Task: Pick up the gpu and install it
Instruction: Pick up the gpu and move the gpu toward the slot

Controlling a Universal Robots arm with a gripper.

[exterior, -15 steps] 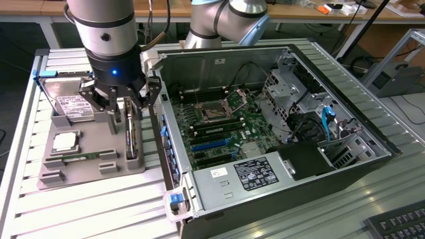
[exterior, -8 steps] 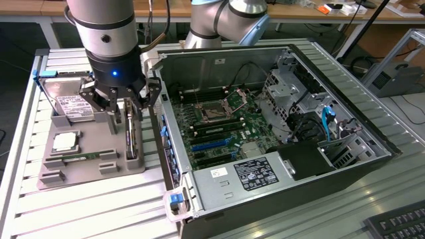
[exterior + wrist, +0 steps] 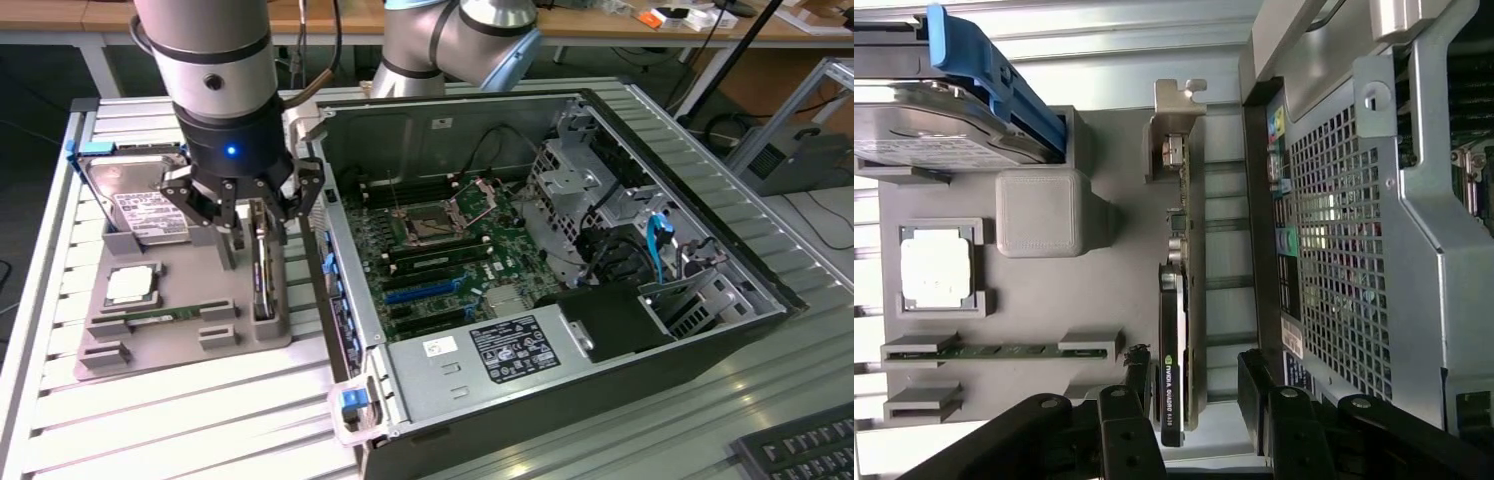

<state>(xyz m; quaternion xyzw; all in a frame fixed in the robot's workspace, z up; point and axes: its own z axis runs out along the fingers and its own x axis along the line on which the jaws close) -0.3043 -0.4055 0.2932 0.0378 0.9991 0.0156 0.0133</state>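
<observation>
The arm (image 3: 207, 60) hangs straight down from above, wrist upright, with the claw (image 3: 254, 240) (image 3: 1194, 375) pointing at the grey holder (image 3: 174, 335) on the desk (image 3: 174, 420). The claw is released. Its two black fingers (image 3: 1137, 400) stand wide apart, one on each side of the graphics card (image 3: 263, 280) (image 3: 1182, 300). There is a gap between each finger and the card, so nothing is grasped. I can't tell whether the fingertips sit level with the card's top edge or just above it.

The card stands on its long edge in a slot along the side of the holder nearest the open computer case (image 3: 534, 250), with its thin edge facing up. Its silver end bracket (image 3: 1179, 105) points toward the end of the holder that carries the hard drive (image 3: 140, 210). In the wrist view the claw straddles the dark-covered half of the card, the half away from that bracket. The card sits in the holder and not in the case.

Other parts share the holder. The hard drive leans in its blue frame at one end. A square chip (image 3: 130, 285) lies flat in a pocket on the side of the holder away from the card. A narrow green memory stick (image 3: 154, 318) rests in a slot just beyond the chip. The case lies open just beside the holder, on the exterior view's right of it, with its green board showing inside.
</observation>
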